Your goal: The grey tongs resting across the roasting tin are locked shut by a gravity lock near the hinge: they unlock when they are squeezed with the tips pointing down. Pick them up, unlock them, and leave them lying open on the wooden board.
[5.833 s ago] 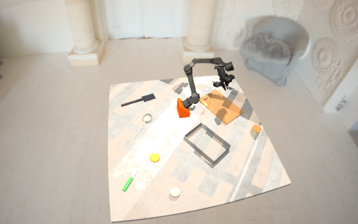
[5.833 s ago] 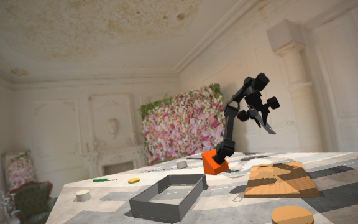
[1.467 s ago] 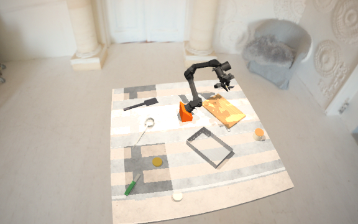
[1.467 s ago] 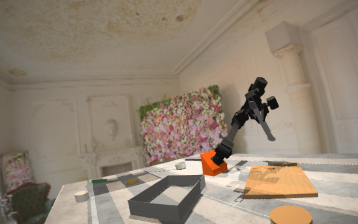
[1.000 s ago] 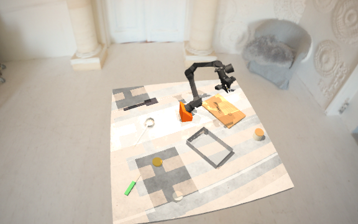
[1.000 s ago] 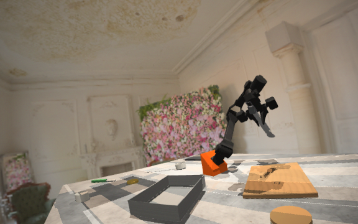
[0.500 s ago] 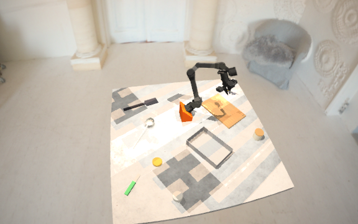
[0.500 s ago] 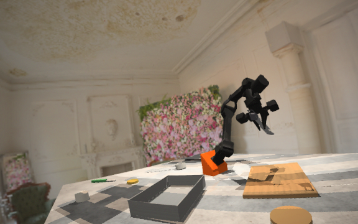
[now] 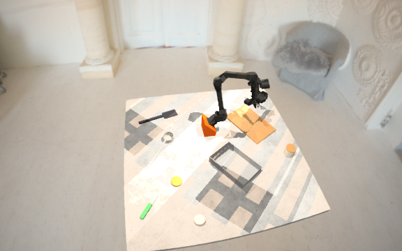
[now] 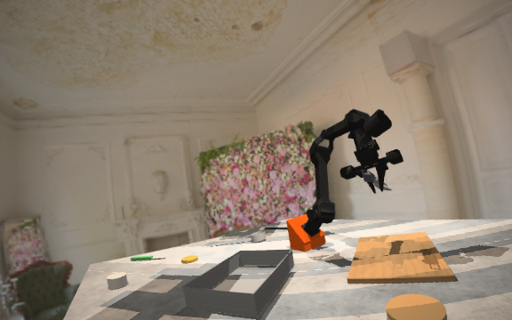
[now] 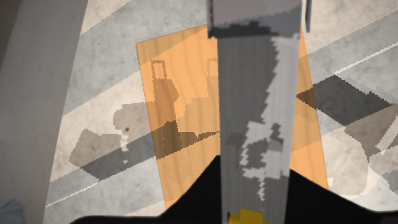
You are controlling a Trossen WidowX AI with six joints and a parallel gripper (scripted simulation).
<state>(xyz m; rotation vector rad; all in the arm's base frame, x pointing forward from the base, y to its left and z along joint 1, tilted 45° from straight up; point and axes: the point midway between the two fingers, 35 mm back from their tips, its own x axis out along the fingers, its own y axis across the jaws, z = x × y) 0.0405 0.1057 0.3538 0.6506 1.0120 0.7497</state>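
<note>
My gripper (image 9: pixel 255 104) (image 10: pixel 377 190) (image 11: pixel 240 162) is shut on the grey tongs and holds them in the air above the table. The tongs (image 10: pixel 370 177) (image 11: pixel 255 100) run as a long grey strip up the middle of the wrist view, with a yellow part at its lower end. In the exterior view only a short slanted piece of them shows between the dark fingers. Whether the tongs are locked I cannot tell. The wooden board (image 9: pixel 257 136) (image 10: pixel 398 273) (image 11: pixel 177 50) lies flat below the gripper, with arm shadows on it.
The grey roasting tin (image 9: pixel 227 174) (image 10: pixel 220 302) stands in front of the orange arm base (image 9: pixel 208 130) (image 10: pixel 302 237). An orange-topped jar (image 9: pixel 290 150) (image 10: pixel 416 307) stands near the board. A dark spatula (image 9: pixel 169 113), yellow disc (image 9: pixel 176 181) (image 10: pixel 189 259) and green-handled knife (image 9: pixel 146 210) (image 10: pixel 141 258) lie farther off.
</note>
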